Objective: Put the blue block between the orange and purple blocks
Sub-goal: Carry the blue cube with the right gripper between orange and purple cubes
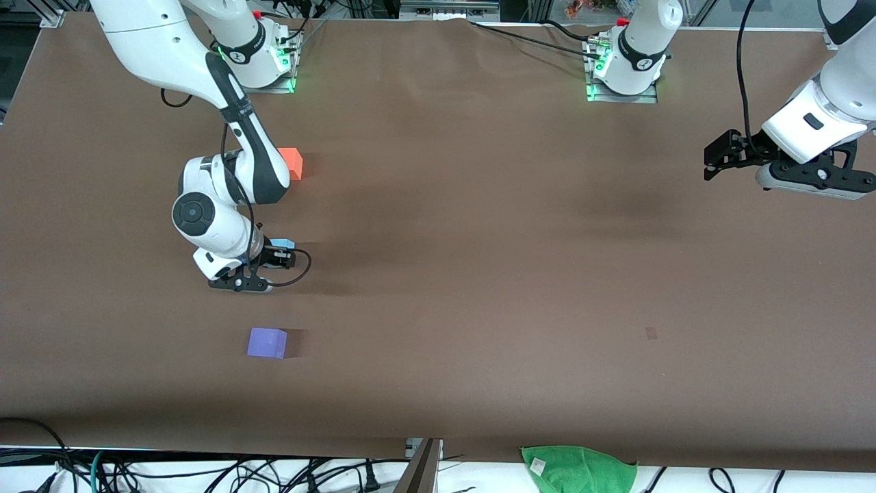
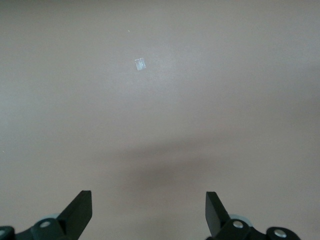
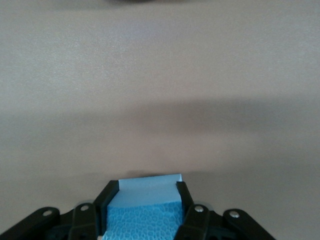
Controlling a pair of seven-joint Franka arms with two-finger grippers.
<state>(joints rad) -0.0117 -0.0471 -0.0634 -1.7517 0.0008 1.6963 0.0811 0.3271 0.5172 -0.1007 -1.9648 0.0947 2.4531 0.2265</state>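
The blue block [image 1: 282,244] is a light sky-blue cube held between the fingers of my right gripper [image 1: 274,257], low over the table. It is on the line between the orange block [image 1: 293,163], which is farther from the front camera, and the purple block [image 1: 267,342], which is nearer. In the right wrist view my right gripper [image 3: 147,186] is shut on the blue block [image 3: 145,210], with a finger pressed on each side. I cannot tell whether the block rests on the table. My left gripper [image 1: 715,161] waits open and empty in the air at the left arm's end, seen also in its wrist view [image 2: 148,197].
The table [image 1: 479,239] has a brown cover. A small pale patch [image 1: 651,333] lies on it toward the left arm's end and shows in the left wrist view [image 2: 140,64]. A green cloth [image 1: 578,465] hangs at the table's front edge.
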